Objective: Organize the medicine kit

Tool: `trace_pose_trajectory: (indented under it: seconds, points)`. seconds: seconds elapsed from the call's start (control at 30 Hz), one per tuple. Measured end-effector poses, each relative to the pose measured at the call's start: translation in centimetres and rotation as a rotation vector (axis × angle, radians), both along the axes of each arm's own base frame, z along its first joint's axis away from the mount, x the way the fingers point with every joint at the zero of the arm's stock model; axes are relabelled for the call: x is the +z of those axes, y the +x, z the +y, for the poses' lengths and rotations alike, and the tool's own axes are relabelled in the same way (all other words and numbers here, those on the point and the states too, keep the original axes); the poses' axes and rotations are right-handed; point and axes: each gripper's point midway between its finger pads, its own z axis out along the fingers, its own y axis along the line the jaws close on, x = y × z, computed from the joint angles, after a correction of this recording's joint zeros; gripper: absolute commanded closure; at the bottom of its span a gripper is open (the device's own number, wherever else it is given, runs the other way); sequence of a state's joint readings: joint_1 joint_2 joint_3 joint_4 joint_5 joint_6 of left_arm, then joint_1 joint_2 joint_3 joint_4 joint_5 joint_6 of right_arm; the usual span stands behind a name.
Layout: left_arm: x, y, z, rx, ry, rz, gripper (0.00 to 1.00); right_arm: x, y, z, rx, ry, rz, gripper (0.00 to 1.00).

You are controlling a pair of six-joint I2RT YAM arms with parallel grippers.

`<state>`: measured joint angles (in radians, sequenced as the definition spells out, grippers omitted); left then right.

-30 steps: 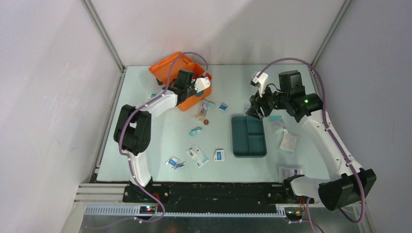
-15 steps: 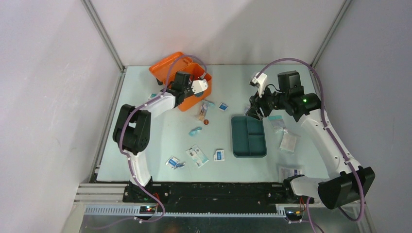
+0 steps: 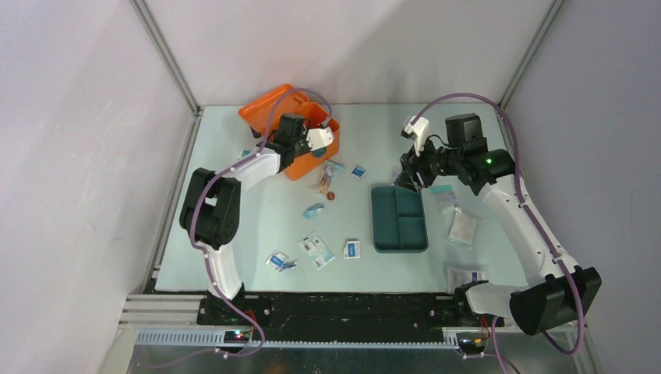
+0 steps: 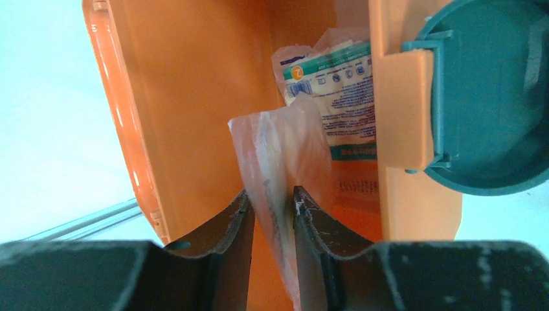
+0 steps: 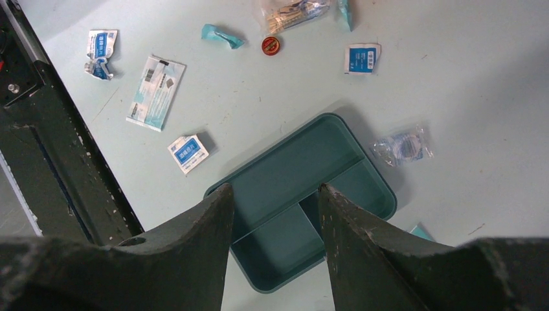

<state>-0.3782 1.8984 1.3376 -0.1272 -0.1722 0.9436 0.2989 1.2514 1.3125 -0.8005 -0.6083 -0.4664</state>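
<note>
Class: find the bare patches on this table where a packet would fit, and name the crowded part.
Bare: the far strip between the orange box and the right hand; the teal tray's compartments. Crowded: packets between box and tray.

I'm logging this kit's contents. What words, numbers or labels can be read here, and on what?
None reads clearly.
Packet inside the medicine kit: green-banded print, yellow roundel, blurred.
Blue sachet: white print, too small.
White flat packet: dark marks, too small.
Clear bag in the left pincer: no print seen.
</note>
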Motion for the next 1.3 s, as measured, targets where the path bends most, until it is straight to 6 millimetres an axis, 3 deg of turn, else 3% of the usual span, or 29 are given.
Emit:
trace_pose_trajectory:
  seconds: [0.23,0.5,0.73,0.87,0.97,1.03,1.1,1.2,1.3]
  points:
    - [0.3,-1.4,0.0,-0.028,-0.009,0.051,0.65,0.1,0.2,0.0,-0.001,0.002,-0.009,0.45]
    - [3.4,-2.8,-0.5,-0.048,-0.084,0.064,0.57,0.2,0.2,0.1,-0.001,0.003,-0.012,0.45]
    - [10.0,-4.5,-2.2,-0.021,-0.327,0.016,0.35,0.2,0.2,0.1,-0.002,0.005,-0.01,0.45]
    - [15.1,-7.9,-3.3,-0.013,-0.561,-0.012,0.32,0.2,0.1,0.1,-0.002,0.009,-0.006,0.45]
    - [16.8,-11.6,-4.2,-0.024,-0.731,0.025,0.31,0.2,0.0,0.3,-0.005,0.021,0.007,0.46]
    - [16.4,-14.0,-4.8,-0.024,-0.826,0.089,0.32,0.1,0.0,0.5,-0.006,0.037,0.021,0.46]
    - [14.6,-16.1,-5.4,0.001,-0.899,0.18,0.32,-0.4,-0.1,1.0,0.0,0.053,0.044,0.46]
    - [9.8,-18.7,-5.4,0.112,-0.97,0.351,0.33,-1.9,0.0,2.1,0.012,0.062,0.096,0.46]
    - [4.4,-20.9,-4.2,0.281,-0.991,0.492,0.34,-3.9,0.0,3.9,0.033,0.057,0.162,0.47]
